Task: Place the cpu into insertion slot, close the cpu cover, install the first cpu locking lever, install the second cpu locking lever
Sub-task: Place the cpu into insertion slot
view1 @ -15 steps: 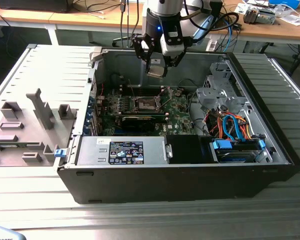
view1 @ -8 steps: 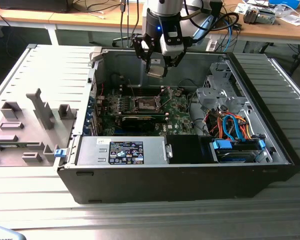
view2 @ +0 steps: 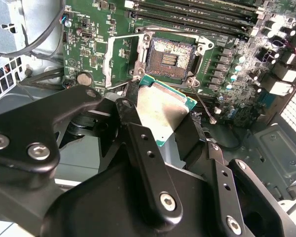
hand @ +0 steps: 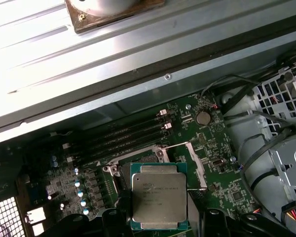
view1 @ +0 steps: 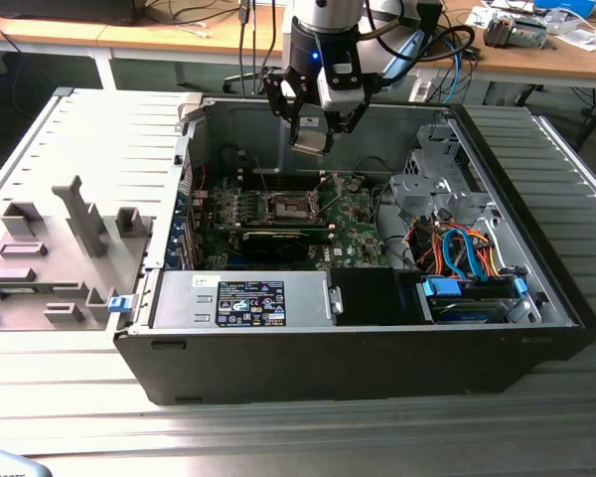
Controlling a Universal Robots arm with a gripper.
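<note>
One cpu (hand: pixel 159 200) | pinched between gripper (view1: pixel 311 137) fingers | hanging above empty insertion slot (view2: pixel 170 54) | cpu cover (view2: pixel 110 57) open beside slot

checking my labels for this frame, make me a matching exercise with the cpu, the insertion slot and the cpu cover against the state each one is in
Things:
1. cpu
2. insertion slot
3. cpu cover

States:
A. swung open beside the slot
B. empty, dark centre showing
C. held in the gripper, not yet in the slot

Pairs: 1-C, 2-B, 3-A
</note>
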